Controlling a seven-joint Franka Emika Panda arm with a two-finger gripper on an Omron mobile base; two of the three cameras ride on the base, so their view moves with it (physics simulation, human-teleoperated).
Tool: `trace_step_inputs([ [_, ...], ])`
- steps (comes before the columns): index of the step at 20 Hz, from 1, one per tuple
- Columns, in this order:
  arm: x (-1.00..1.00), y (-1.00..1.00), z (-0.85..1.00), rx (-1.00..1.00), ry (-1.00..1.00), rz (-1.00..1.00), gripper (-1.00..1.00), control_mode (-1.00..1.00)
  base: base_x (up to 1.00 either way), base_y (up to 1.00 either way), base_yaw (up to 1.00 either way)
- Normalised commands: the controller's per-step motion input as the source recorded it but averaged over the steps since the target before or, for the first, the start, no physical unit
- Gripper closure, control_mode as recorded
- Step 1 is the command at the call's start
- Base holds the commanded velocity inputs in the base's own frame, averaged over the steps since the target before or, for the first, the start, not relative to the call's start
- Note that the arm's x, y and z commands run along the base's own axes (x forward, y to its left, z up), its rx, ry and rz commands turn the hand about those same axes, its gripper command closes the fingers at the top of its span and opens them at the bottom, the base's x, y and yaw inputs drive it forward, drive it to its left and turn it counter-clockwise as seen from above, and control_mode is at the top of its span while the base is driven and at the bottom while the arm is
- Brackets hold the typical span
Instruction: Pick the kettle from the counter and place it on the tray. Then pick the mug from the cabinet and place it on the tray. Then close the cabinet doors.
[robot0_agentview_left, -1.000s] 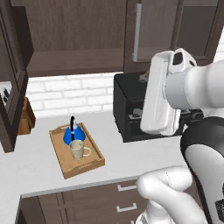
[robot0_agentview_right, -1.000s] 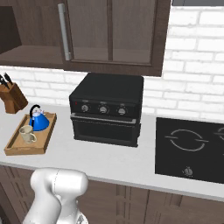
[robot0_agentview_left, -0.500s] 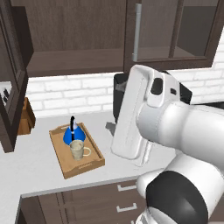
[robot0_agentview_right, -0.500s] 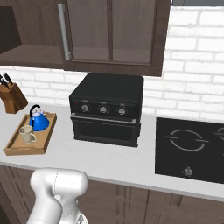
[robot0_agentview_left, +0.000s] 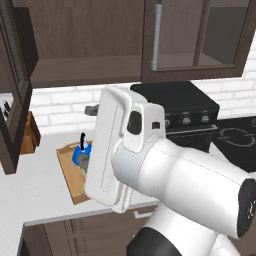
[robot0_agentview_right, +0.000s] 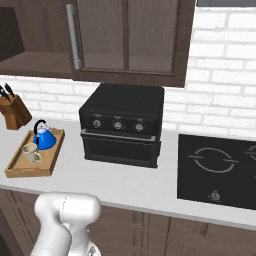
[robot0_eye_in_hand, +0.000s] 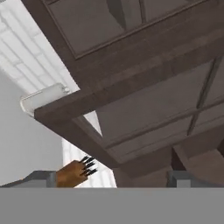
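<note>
From the left base view, the robot's white arm (robot0_agentview_left: 165, 170) filled the foreground, rising in front of the counter (robot0_agentview_left: 40, 195) and hiding much of the wooden tray (robot0_agentview_left: 67, 170). The blue kettle (robot0_agentview_left: 80, 152) peeked out beside the arm, standing on the tray. Above, the cabinet (robot0_agentview_left: 85, 45) stood open on its left half, one glass door (robot0_agentview_left: 12, 100) swung out toward the camera, while the right-hand door (robot0_agentview_left: 197, 37) lay shut over the black oven (robot0_agentview_left: 187, 117).

From the right base view, the tray (robot0_agentview_right: 15, 167) lay on the counter (robot0_agentview_right: 135, 185) left of the oven (robot0_agentview_right: 122, 125), carrying the kettle (robot0_agentview_right: 44, 137) at its far end and the beige mug (robot0_agentview_right: 31, 152) just in front of it. A knife block (robot0_agentview_right: 14, 107) stood behind the tray against the white brick wall (robot0_agentview_right: 220, 75).

In the hand view, the gripper (robot0_eye_in_hand: 109, 180) pointed up at the underside of the open door (robot0_eye_in_hand: 131, 92) and its silver handle (robot0_eye_in_hand: 43, 98), its fingers (robot0_eye_in_hand: 179, 178) spread wide and empty, the knife block (robot0_eye_in_hand: 74, 171) showing between them.
</note>
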Motion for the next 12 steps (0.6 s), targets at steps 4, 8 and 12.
trace_step_inputs([
  [4,-0.3,0.72,0.16,-0.15,0.0,0.16,-1.0,-1.0,0.0,0.0,0.0],
  [8,-0.29,0.58,0.18,-0.17,0.0,0.17,-1.0,-1.0,0.0,0.0,0.0],
  [12,-0.39,0.5,0.03,-0.2,-0.04,0.16,-1.0,-1.0,0.0,0.0,0.0],
])
